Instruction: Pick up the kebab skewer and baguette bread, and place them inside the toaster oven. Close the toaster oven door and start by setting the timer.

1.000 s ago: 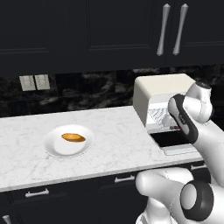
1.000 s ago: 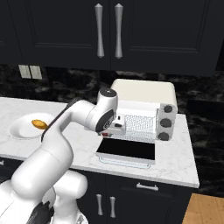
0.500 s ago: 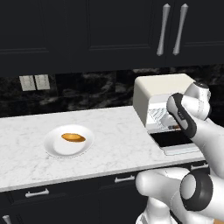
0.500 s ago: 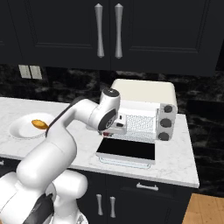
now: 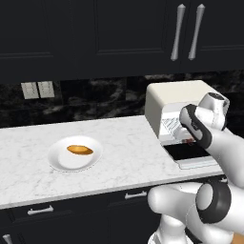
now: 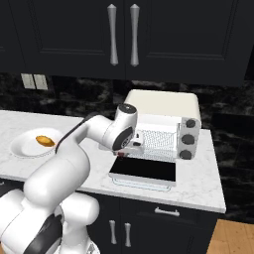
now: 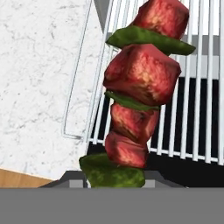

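Your gripper pinches the kebab skewer; its long axis points onto the toaster oven's wire rack directly ahead.

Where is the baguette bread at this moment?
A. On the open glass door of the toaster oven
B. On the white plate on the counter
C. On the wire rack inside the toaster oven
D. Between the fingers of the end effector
B: the baguette bread lies on the white plate on the counter, far from the toaster oven, while the end effector holds the kebab skewer over the wire rack.
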Controlling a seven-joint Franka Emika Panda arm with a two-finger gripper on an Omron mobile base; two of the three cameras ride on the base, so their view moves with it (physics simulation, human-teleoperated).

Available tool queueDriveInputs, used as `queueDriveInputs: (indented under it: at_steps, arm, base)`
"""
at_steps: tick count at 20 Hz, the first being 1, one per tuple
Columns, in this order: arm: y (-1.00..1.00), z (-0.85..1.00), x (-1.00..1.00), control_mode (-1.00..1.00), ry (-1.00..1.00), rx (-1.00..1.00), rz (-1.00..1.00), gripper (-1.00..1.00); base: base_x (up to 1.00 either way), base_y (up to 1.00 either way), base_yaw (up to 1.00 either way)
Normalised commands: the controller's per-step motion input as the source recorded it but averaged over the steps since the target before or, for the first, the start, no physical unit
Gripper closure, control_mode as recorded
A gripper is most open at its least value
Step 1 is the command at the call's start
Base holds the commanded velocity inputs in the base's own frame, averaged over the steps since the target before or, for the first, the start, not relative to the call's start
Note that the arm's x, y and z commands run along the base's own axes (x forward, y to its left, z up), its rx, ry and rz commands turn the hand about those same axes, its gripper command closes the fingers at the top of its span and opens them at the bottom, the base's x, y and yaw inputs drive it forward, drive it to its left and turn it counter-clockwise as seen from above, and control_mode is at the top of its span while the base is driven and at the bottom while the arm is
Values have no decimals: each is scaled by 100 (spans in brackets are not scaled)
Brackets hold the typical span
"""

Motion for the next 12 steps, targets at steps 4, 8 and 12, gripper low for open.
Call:
queueDriveInputs:
  at_steps: [4,8,12]
  arm:
    - [0,-1,7,-100,0,0,2,100]
    - [0,11,0,-100,0,0,0,100]
    - [0,4,22,-100,0,0,0,100]
  base:
    - [0,0,0]
    - [0,0,0]
    - [0,0,0]
